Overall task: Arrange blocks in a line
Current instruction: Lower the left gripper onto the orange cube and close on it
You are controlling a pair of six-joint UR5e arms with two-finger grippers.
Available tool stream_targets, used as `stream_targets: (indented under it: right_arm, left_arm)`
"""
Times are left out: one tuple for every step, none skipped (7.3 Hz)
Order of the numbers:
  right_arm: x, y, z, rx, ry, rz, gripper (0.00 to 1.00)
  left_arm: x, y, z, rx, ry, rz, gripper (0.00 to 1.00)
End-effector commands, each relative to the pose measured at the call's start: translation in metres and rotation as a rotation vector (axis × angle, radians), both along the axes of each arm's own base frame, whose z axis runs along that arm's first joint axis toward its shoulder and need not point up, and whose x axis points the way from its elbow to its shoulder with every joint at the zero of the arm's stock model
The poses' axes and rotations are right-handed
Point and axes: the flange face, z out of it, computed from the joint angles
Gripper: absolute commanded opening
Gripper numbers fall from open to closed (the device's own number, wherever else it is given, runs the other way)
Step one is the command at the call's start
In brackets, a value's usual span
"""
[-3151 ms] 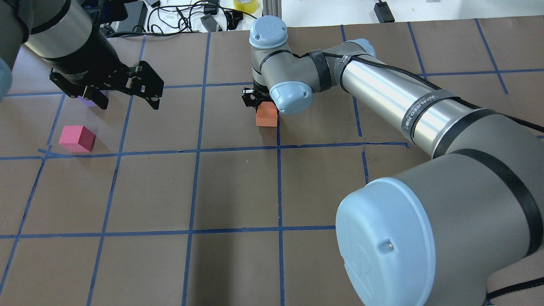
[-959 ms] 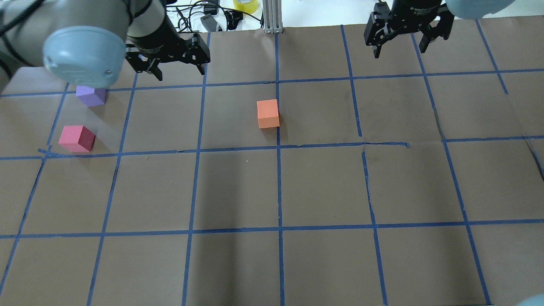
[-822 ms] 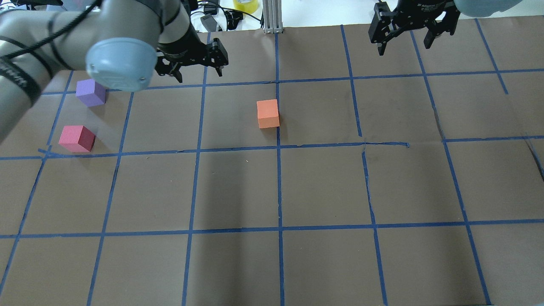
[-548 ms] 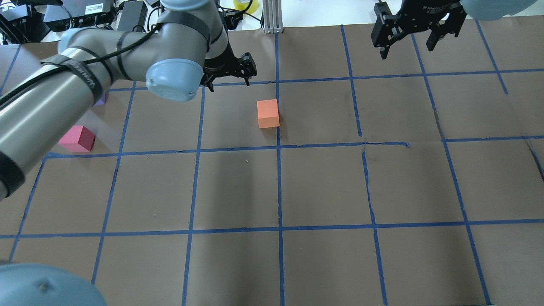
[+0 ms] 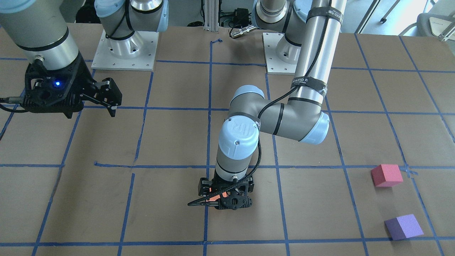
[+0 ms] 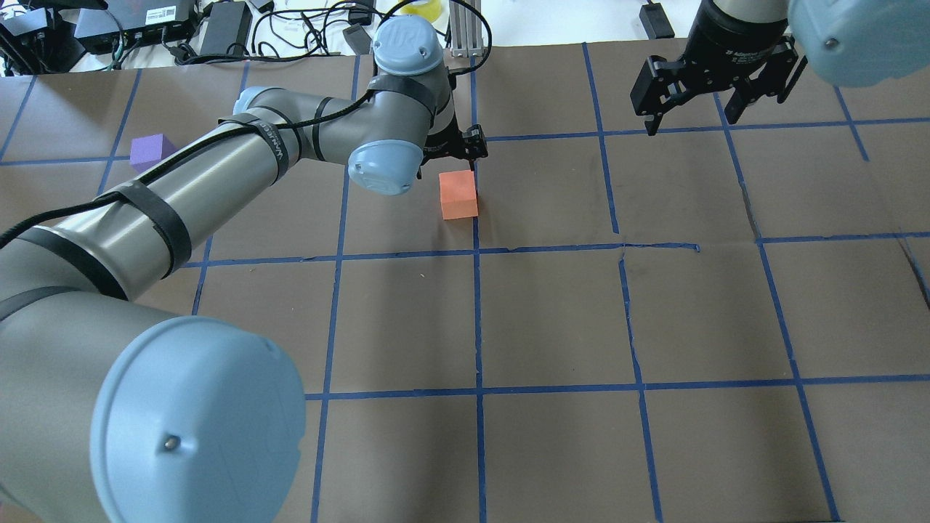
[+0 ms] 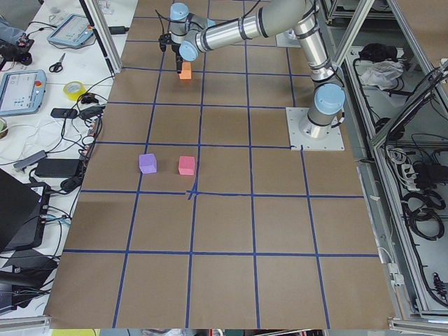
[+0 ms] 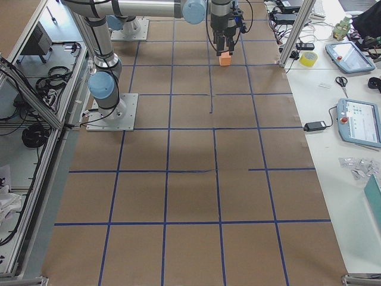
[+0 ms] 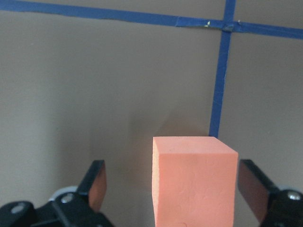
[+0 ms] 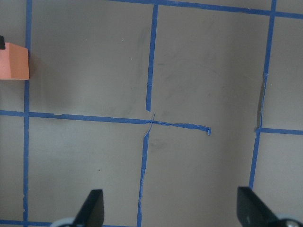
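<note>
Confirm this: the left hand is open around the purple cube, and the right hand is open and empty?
Not quite. The left hand is open around the orange cube, not the purple cube; the left wrist view shows it. The right hand is open and empty, as you said.

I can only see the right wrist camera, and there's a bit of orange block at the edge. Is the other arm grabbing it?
Observer: Not yet. The left gripper is open, with one finger on each side of the orange block.
Operator: Where are the other blocks?
Observer: The pinkish-red block and the purple block sit near each other, not touching, far off on the robot's left.
Operator: Are all three in a row?
Observer: No, they make a triangle.
</note>
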Motion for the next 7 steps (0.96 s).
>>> stream_targets:
  right_arm:
    - [0.004,0.005,0.005,-0.005,-0.037,-0.003,1.00]
    - [0.004,0.008,0.010,-0.013,-0.037,-0.003,1.00]
    - [0.005,0.009,0.012,-0.021,-0.049,-0.005,1.00]
    - [0.006,0.007,0.009,-0.013,-0.059,-0.008,1.00]
    - [0.006,0.008,0.010,-0.015,-0.060,-0.006,1.00]
    - [0.005,0.008,0.007,-0.007,-0.051,-0.007,1.00]
    - [0.005,0.008,0.007,-0.008,-0.050,-0.007,1.00]
  left_arm:
    - [-0.011,-0.002,-0.033,0.053,0.050,0.001,0.93]
    - [-0.010,-0.002,-0.035,0.060,0.047,0.012,0.10]
    - [-0.009,0.000,-0.033,0.061,0.037,0.011,0.00]
    - [-0.004,-0.003,-0.016,0.022,-0.008,0.007,0.00]
    - [0.005,-0.006,0.006,-0.016,-0.034,-0.012,0.00]
    - [0.027,-0.014,0.027,-0.036,-0.047,-0.056,0.00]
    - [0.082,-0.031,0.045,-0.041,-0.046,0.001,0.00]
